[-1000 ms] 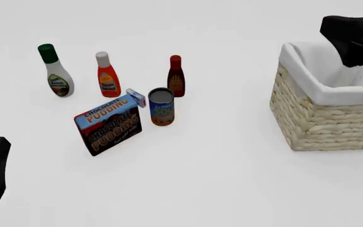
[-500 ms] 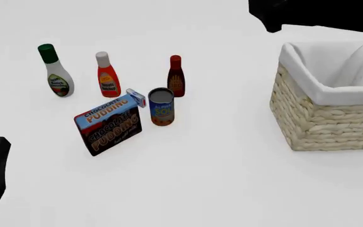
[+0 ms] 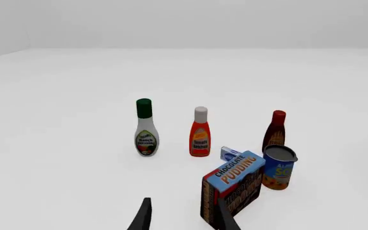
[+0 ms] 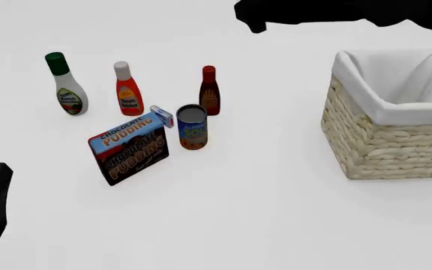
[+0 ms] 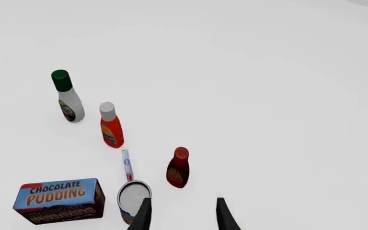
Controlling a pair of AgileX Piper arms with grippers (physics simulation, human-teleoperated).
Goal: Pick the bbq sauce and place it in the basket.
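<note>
1. My right gripper point(image 5: 182, 214) has its jaws apart, holding nothing; in the front view the right arm point(image 4: 336, 12) crosses the top edge, high over the tabletop point(image 4: 261, 197).
2. My left gripper point(image 3: 182, 218) is likewise spread and empty, low at the near left.
3. The bbq sauce point(image 4: 209, 90) stands upright on the tabletop, just behind the can point(image 4: 192, 126), right of the orange-red bottle point(image 4: 128, 89).
4. The ranch bottle point(image 4: 67, 84) is leftmost; the pudding box point(image 4: 129, 147) sits nearest me.
5. The basket point(image 4: 390, 115) stands well apart at the right, and I can see its woven sides and white lining.
</note>
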